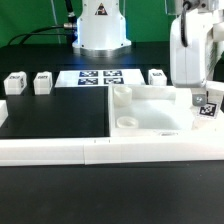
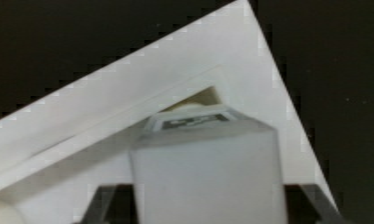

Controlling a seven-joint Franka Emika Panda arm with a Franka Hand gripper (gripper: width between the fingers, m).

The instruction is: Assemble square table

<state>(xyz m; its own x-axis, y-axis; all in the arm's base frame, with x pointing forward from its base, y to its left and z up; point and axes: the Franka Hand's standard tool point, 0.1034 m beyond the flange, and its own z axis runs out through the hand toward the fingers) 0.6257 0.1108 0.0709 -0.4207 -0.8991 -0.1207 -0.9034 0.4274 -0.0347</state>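
The white square tabletop slab lies flat on the black table, with a round corner hole showing. My gripper hangs at the slab's edge on the exterior view's right, shut on a white tagged leg post. In the wrist view the leg post stands between my black fingers, right over a corner of the slab. Three more leg posts stand along the back: two on the exterior view's left and one behind the slab.
The marker board lies behind the slab, in front of the robot base. A long low white border wall runs along the front of the table.
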